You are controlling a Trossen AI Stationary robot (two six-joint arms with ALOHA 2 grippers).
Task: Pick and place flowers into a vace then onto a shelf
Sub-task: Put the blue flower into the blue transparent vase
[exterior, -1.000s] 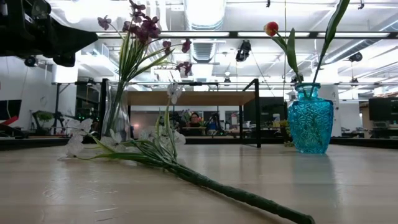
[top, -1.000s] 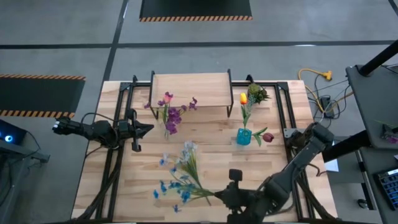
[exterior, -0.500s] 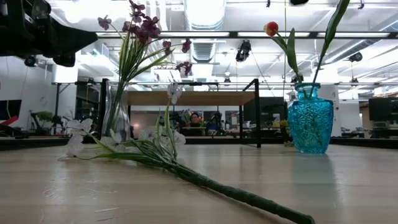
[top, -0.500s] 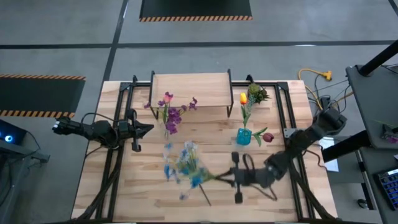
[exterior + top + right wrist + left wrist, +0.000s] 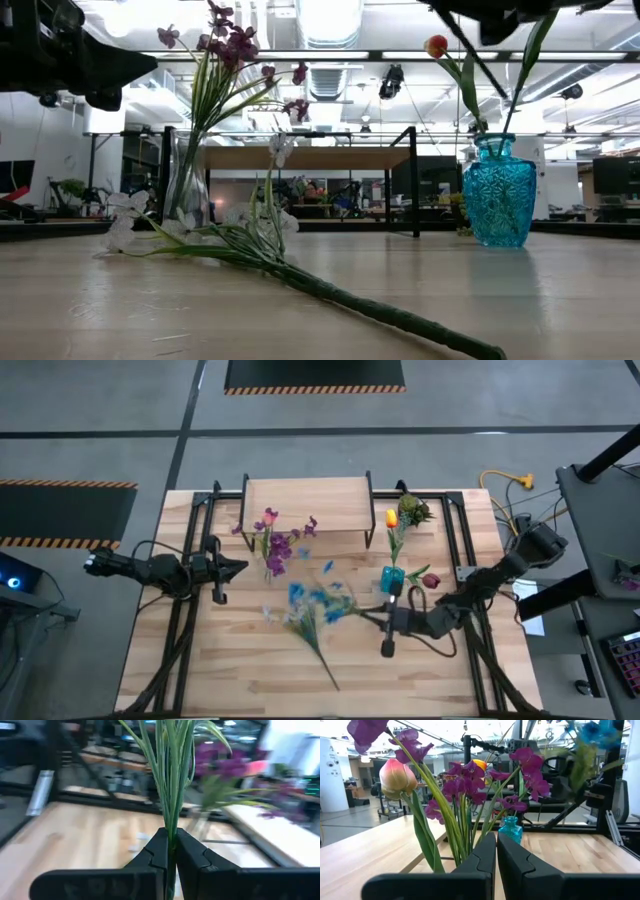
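**Blue stems lifted, vases half filled**

The right tool [image 5: 372, 617] is clamped on the blue flowers [image 5: 312, 603], held above the surface beside the blue vase [image 5: 392, 579]. The left tool [image 5: 240, 566] waits pinched shut, empty. White flowers [image 5: 262, 240] lie loose (shelf [image 5: 305, 506] bare); much remains.

Wooden table [image 5: 220, 660], light planks, stood on grey concrete floor [image 5: 120, 420]. Black mat with striped orange edge [image 5: 314, 374] lay on floor at 12 o'clock from table; second such mat [image 5: 60, 510] at 9 o'clock. Short green spiky sprig [image 5: 413, 511] sat on table at 1 o'clock, just beside black frame rails. Yellow cable [image 5: 505, 481] lay coiled on floor past table's 2 o'clock corner. Low view showed ceiling lights and ductwork [image 5: 325, 75] beyond table.
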